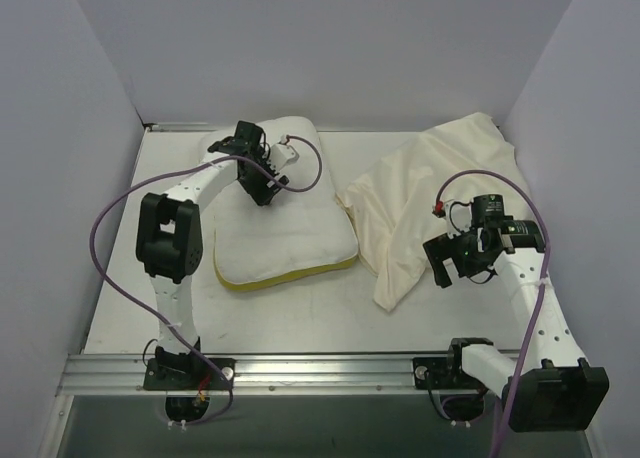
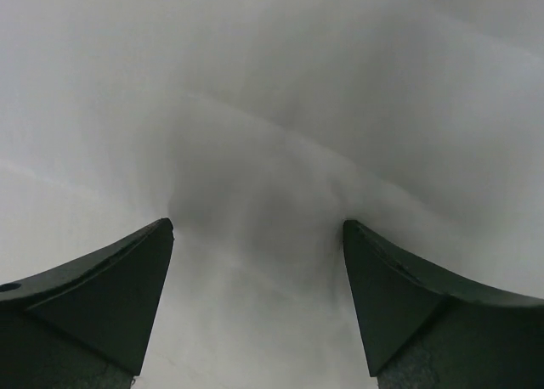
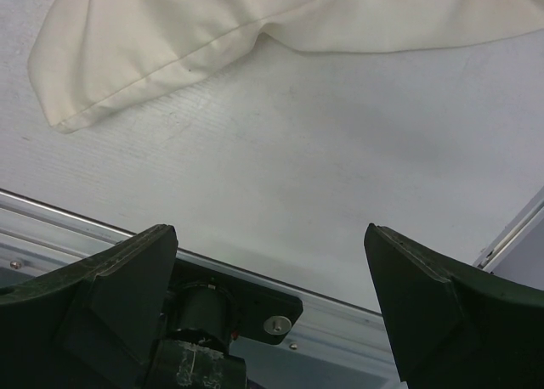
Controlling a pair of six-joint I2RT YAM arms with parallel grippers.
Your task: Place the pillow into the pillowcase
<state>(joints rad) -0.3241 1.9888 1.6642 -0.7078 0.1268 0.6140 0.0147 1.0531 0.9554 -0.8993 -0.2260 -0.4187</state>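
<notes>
The pillow [image 1: 290, 240] is a plump white cushion with a yellow band along its near edge, lying left of centre on the table. My left gripper [image 1: 262, 196] is open and points down onto the pillow's far half. In the left wrist view its jaws [image 2: 257, 229] stand wide apart with only white pillow surface [image 2: 272, 109] between them. The pillowcase [image 1: 425, 193] is limp cream cloth spread at the right. My right gripper [image 1: 463, 275] is open and empty, just right of the pillowcase's near corner. In the right wrist view [image 3: 270, 232] the pillowcase [image 3: 170, 41] lies beyond the fingertips.
White walls close the table at the back and both sides. A metal rail [image 1: 330, 370] runs along the near edge with both arm bases on it. The right arm's base mount [image 3: 229, 308] shows below the right gripper. Purple cables loop off both arms.
</notes>
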